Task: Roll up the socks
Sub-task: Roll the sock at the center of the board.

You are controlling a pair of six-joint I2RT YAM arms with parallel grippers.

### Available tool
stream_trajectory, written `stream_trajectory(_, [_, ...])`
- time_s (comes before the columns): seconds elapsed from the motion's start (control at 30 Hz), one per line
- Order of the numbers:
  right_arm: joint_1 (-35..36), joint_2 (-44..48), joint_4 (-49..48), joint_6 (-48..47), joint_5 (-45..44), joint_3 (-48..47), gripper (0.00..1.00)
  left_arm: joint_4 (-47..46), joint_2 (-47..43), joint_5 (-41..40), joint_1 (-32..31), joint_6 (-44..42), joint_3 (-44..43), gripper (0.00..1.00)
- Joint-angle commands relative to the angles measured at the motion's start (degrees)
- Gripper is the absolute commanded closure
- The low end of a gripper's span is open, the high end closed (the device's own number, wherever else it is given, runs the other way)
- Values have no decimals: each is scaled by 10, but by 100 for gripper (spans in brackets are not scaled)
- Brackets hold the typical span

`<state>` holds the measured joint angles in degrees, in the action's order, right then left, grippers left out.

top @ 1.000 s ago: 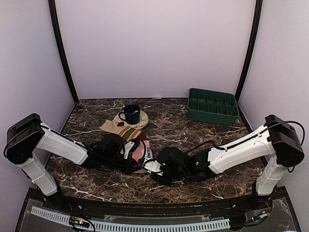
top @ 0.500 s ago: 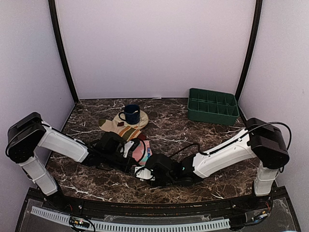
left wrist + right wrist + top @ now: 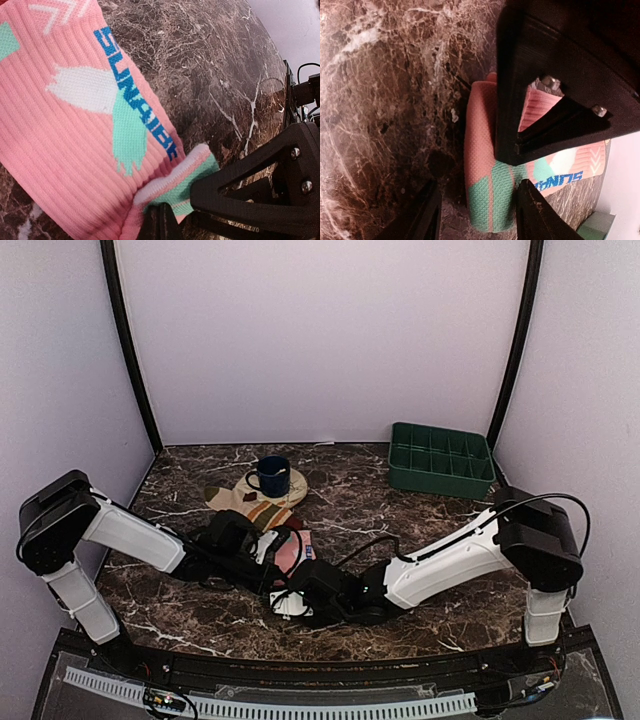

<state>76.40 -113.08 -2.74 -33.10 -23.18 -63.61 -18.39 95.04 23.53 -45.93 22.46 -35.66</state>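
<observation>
Between shut left fingers (image 3: 161,226), pink sock (image 3: 75,145)

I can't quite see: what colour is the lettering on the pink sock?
Blue lettering along the pink ribbed fabric sock, clearest in the left wrist view.

Your left arm (image 3: 130,537) and right arm (image 3: 450,558) both wear smooth white shells between blocky black joints, with thin black cables (image 3: 545,500) looping alongside, while your left tool (image 3: 278,558) and right tool (image 3: 292,592) are matte black, their angular triangular-framed fingers (image 3: 260,195) fastened by small silver screws (image 3: 305,186).
</observation>
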Motion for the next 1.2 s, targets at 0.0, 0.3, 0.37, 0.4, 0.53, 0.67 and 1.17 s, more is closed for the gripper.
stream_trajectory(0.0, [-11,-13,23,-11,7,-18,53,72,23,-10,4,-12,13,98])
stream_trajectory(0.3, [-30,-21,87,-6,20,-43,56,69,21,-4,9,-13,16,99])
stream_trajectory(0.37, [-32,-20,96,-4,19,-43,56,69,21,-3,9,-12,15,98])
stream_trajectory(0.4, [-34,-19,101,-4,19,-43,56,69,21,-2,9,-13,15,98])
stream_trajectory(0.53, [-40,-21,117,-3,14,-49,56,67,22,0,9,-12,16,99])
stream_trajectory(0.67, [-46,-29,126,-1,16,-57,56,66,23,3,10,-10,15,99])
stream_trajectory(1.17, [-55,-56,181,22,60,-84,88,73,15,0,10,-8,8,95])
